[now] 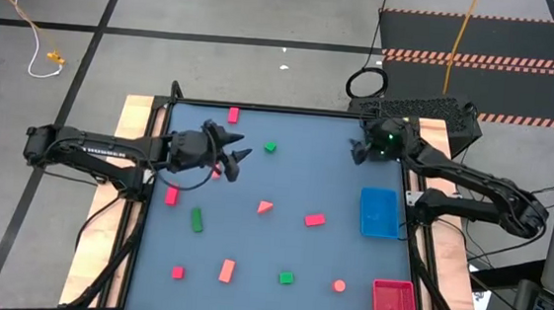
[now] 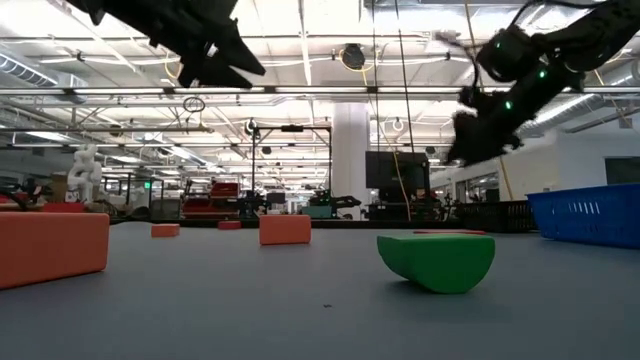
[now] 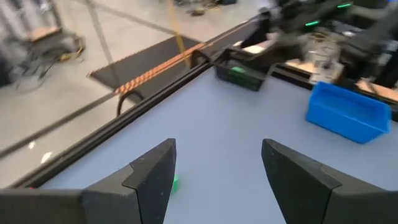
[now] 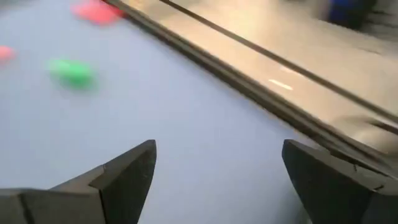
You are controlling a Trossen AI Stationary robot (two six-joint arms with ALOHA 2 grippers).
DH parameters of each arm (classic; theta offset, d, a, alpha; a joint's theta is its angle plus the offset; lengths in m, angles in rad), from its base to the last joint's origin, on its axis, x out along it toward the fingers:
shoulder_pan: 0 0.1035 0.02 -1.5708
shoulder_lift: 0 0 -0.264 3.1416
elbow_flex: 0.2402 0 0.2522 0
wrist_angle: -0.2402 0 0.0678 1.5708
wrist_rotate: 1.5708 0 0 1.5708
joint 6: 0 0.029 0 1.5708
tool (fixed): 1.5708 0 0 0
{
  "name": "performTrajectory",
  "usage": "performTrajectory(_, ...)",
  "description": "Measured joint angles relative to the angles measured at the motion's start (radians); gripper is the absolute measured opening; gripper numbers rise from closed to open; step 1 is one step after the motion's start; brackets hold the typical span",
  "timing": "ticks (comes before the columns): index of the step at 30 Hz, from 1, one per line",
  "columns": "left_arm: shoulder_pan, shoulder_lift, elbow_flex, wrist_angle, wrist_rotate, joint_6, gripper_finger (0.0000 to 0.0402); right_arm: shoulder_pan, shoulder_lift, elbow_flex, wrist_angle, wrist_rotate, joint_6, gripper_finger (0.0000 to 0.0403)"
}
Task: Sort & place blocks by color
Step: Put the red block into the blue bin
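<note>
Eight red or pink blocks (image 1: 314, 219) and three green blocks (image 1: 197, 219) lie scattered on the table (image 1: 295, 176); two trays, blue (image 1: 378, 212) and red (image 1: 394, 308), sit right. Left gripper (image 1: 235, 155) and right gripper (image 1: 358, 149) hover spread, empty

The left arm (image 1: 89, 150) reads "TROSSEN".

Left claw (image 1: 235, 148) and right claw (image 1: 359, 150) both hang open, empty.
</note>
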Motion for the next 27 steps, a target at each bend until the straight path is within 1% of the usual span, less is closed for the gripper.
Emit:
performTrajectory(2,0.017,0.0,0.0,-0.034,0.0,-0.02,0.0239,0.049,-0.001,0.001,0.055,-0.147,0.019,0.0336)
performTrajectory(4,0.025,0.0,0.0,-0.065,-0.001,-0.021,0.0239,0.115,0.0,0.001,0.062,-0.267,0.014,0.0333)
performTrajectory(6,0.029,0.0,0.0,-0.077,0.0,-0.019,0.0239,0.199,0.007,0.001,0.05,-0.347,-0.003,0.033)
performTrajectory(7,0.029,0.0,0.0,-0.076,0.0,-0.019,0.0239,0.244,0.011,0.001,0.038,-0.358,-0.009,0.0329)
performTrajectory(10,0.029,0.0,0.0,-0.057,0.0,-0.019,0.0239,0.381,0.03,0.0,-0.005,-0.343,-0.037,0.0329)
performTrajectory(14,0.026,0.0,0.0,-0.042,0.0,-0.019,0.0239,0.545,0.085,0.0,-0.047,-0.236,-0.065,0.0329)
performTrajectory(17,0.022,0.0,0.0,-0.039,0.0,-0.019,0.0239,0.64,0.139,0.0,-0.041,-0.164,-0.072,0.0329)
performTrajectory(24,0.014,0.0,0.0,-0.038,0.001,-0.019,0.0239,0.788,0.292,0.0,0.069,-0.06,-0.052,0.0321)
performTrajectory(27,0.014,0.0,0.0,-0.038,0.001,-0.019,0.0239,0.816,0.365,0.0,0.118,-0.054,-0.046,0.0314)
